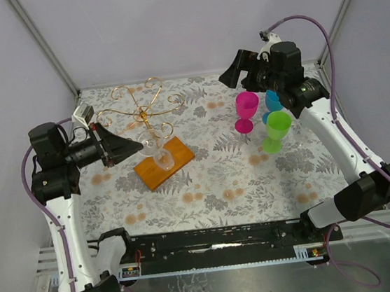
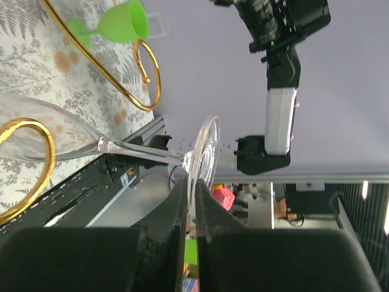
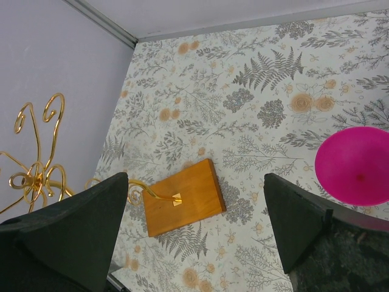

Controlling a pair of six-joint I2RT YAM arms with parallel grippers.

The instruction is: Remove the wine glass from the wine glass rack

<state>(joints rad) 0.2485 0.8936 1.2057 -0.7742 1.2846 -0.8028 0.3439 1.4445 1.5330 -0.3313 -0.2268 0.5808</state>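
- Where the top external view looks down on the table, the wine glass rack (image 1: 145,114) stands left of centre on the floral table cover (image 1: 220,178), its gold wire arms curling out from a central stem above an orange-brown wooden base (image 1: 180,155)
- The wine glass (image 1: 156,152), clear, sits among the rack's near arms directly above the base; it is not yet off the rack
- The left gripper (image 1: 139,147) reaches in from the left and its tip meets the glass
- The right gripper (image 1: 232,71) hangs at the far right, well apart from the rack, near a pink goblet (image 1: 247,107), a blue cup (image 1: 273,99) and a green goblet (image 1: 276,132) that stand close together
- In the left wrist view, the two black fingers (image 2: 164,243) are pressed almost together, clamped on the lower rim of the glass's round foot
- From the foot the thin stem runs leftwards to the bowl
- One gold loop curls across the bowl at the left edge and another hooks above the stem; whether either touches the glass cannot be told
- In the right wrist view, the right gripper's own fingers (image 3: 73,237) stand wide apart with nothing between them
- The wooden base and the floral cover show in the gap, the rack's gold curls at the left and the pink goblet at the right edge
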